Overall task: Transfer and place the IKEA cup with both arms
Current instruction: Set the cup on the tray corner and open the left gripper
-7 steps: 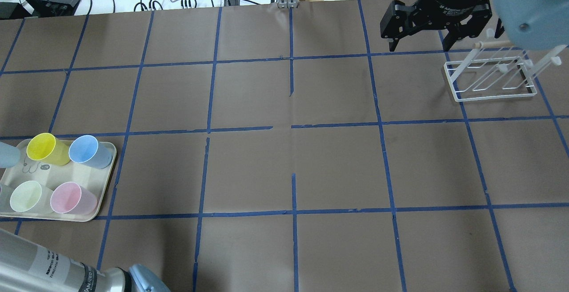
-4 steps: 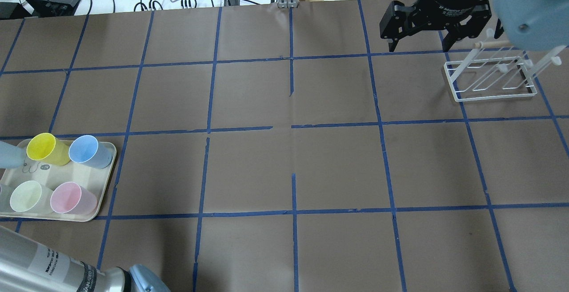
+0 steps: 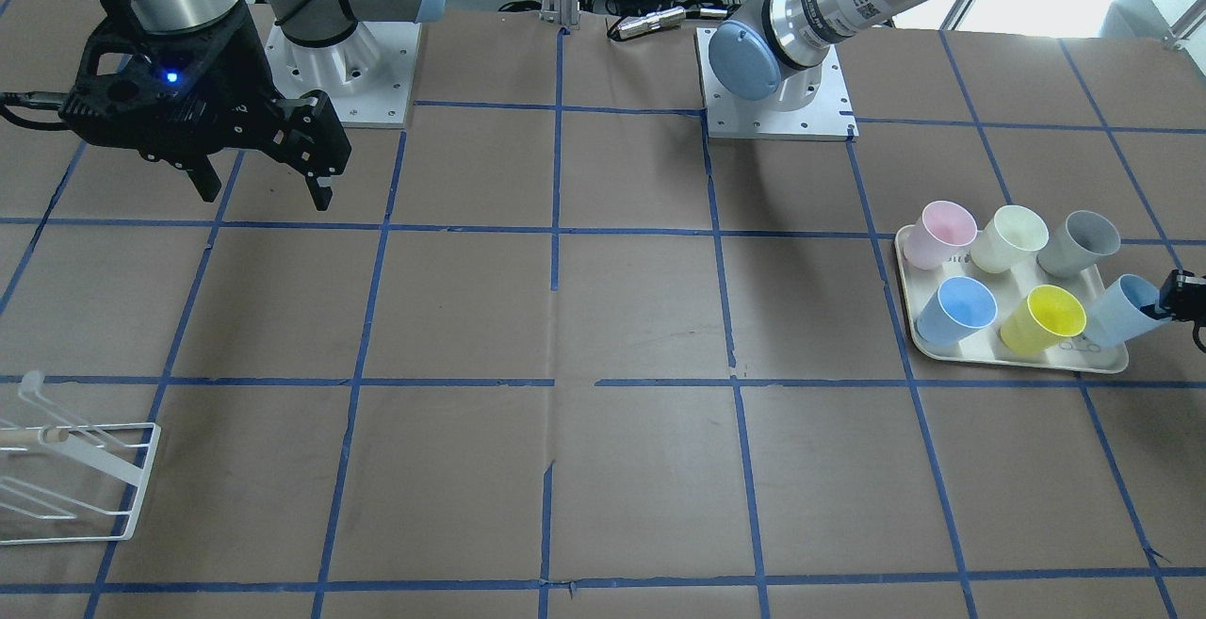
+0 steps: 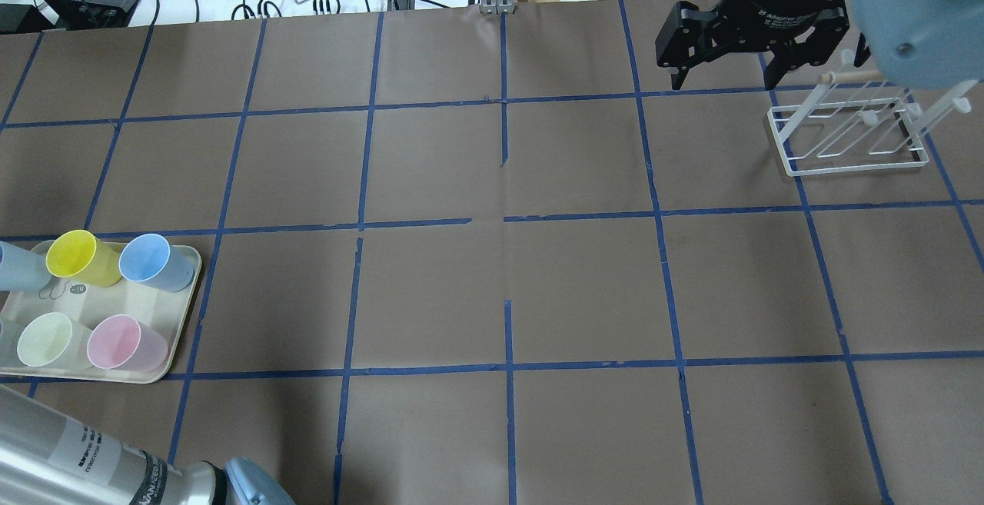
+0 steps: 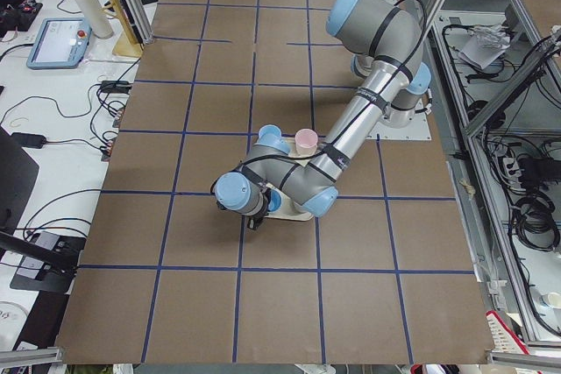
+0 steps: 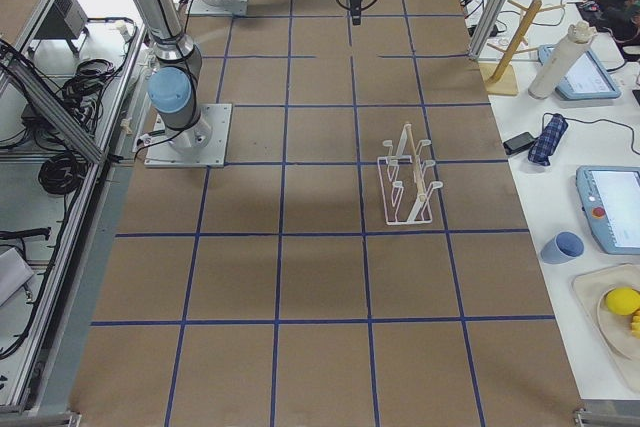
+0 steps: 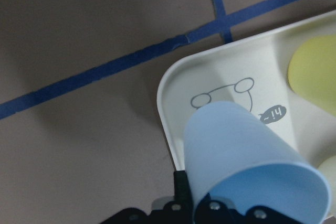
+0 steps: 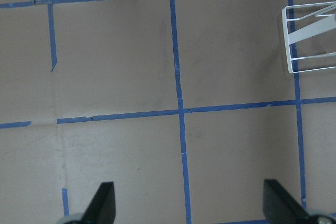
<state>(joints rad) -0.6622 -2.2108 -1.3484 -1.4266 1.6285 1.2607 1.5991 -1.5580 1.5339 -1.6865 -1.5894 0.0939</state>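
Left gripper (image 3: 1176, 303), far right of the front view, was clamped on the rim of the pale blue cup (image 3: 1116, 314), which sat tilted at the tray (image 3: 1018, 358) corner. I'd lower it onto the tray beside the yellow cup (image 3: 1041, 317) and let go. Right gripper (image 3: 264, 176), upper left, hung wide open, empty.

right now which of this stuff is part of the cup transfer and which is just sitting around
Job: IKEA cup, tilted at the edge of the tray, held by the left gripper; right gripper, open above the table; tray, where the cup is being placed.
Lying about: yellow cup; blue cup; pink cup; cream cup; grey cup; white wire rack.
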